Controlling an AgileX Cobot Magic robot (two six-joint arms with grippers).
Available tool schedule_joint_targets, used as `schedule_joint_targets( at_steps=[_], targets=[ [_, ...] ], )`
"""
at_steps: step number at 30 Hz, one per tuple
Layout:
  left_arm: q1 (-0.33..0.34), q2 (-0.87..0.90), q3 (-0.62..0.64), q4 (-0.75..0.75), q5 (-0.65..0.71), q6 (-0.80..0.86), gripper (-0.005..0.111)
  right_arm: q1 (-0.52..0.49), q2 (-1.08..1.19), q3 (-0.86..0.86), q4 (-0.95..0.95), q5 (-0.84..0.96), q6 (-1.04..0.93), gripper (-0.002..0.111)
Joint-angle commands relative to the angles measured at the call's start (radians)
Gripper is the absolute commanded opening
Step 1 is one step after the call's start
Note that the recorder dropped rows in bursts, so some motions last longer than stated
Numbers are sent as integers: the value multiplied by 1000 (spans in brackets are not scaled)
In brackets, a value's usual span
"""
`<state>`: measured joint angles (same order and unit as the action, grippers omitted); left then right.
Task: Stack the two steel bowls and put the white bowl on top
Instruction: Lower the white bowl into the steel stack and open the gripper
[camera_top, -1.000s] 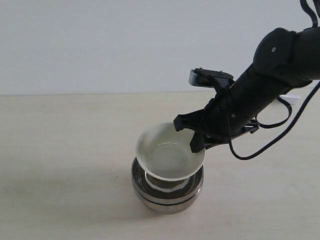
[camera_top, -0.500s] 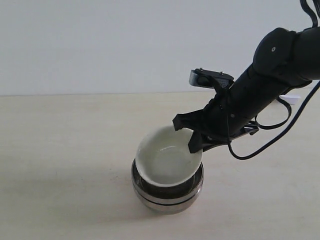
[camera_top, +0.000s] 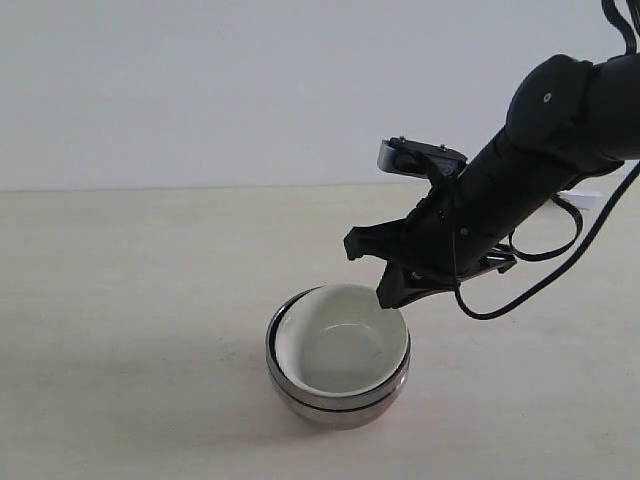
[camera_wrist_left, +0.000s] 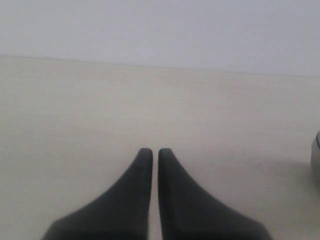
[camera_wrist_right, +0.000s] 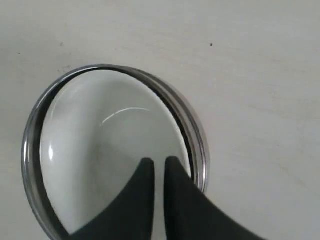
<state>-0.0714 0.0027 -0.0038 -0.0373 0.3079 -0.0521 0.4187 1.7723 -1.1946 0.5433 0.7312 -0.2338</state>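
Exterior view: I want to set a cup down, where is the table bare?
The table is bare left of the stacked steel bowls holding the white bowl, and behind them to the wall. It is crowded right of the stack, where the right gripper hangs.

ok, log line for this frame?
stage: white bowl nested in steel bowls | right gripper: shut, empty, above bowl | left gripper: shut, idle over table
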Motion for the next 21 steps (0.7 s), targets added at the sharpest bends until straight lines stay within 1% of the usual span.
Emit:
schedule_joint_targets(
  at_steps=[1,21],
  targets=[
    [3,-3,4,2,-1,-1,4,0,-3,0,-8,3,-11,0],
    [3,-3,4,2,-1,-1,4,0,78,0,-1,-28,-32,0]
  ],
)
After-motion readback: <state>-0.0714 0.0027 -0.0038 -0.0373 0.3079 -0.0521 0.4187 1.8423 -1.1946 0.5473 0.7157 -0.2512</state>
